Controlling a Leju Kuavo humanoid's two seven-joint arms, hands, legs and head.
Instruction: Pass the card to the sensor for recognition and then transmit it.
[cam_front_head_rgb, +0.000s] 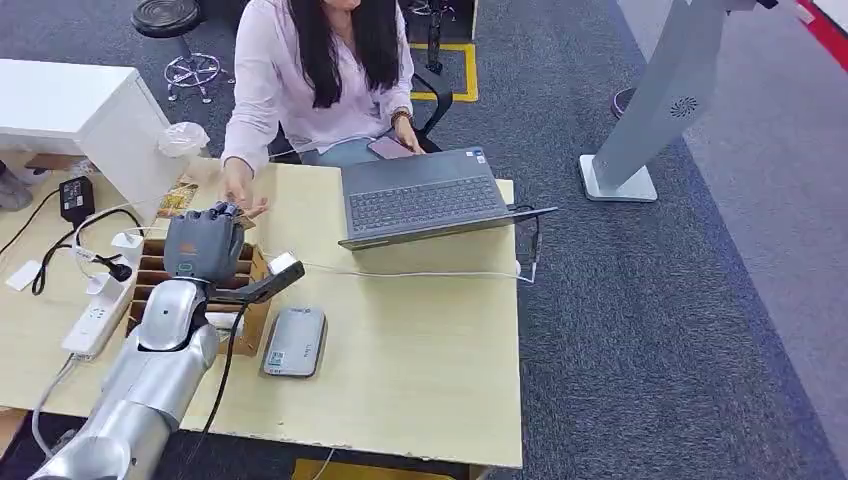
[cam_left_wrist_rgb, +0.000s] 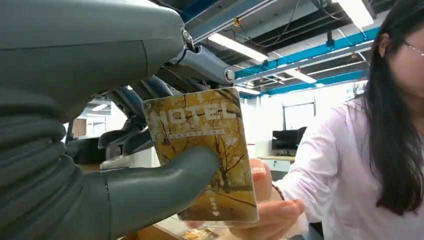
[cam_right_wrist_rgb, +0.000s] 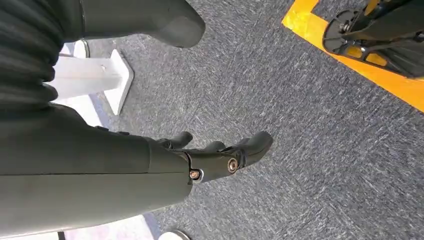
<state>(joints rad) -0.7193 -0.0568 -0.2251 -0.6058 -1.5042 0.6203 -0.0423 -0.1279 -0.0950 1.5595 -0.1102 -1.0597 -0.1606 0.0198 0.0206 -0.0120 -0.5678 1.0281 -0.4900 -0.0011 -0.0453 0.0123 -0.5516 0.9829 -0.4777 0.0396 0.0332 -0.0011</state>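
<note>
The left hand (cam_left_wrist_rgb: 125, 165) pinches the hotel card (cam_left_wrist_rgb: 202, 150) upright, likely taking it from the person's hand (cam_left_wrist_rgb: 267, 210) touching its lower edge, at eleven o'clock from the card reader (cam_front_head_rgb: 295, 341). The right hand (cam_right_wrist_rgb: 200, 160) hangs empty, fingers loosely apart.

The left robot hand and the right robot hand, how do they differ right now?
The left robot hand is raised over the desk and pinches a hotel card under its thumb; the right robot hand holds nothing. The left reaches toward a person's hand, whose fingertips touch the card, while the right hangs over grey carpet with its fingers loosely apart. Both are dark grey with a ribbed wrist cover.
</note>
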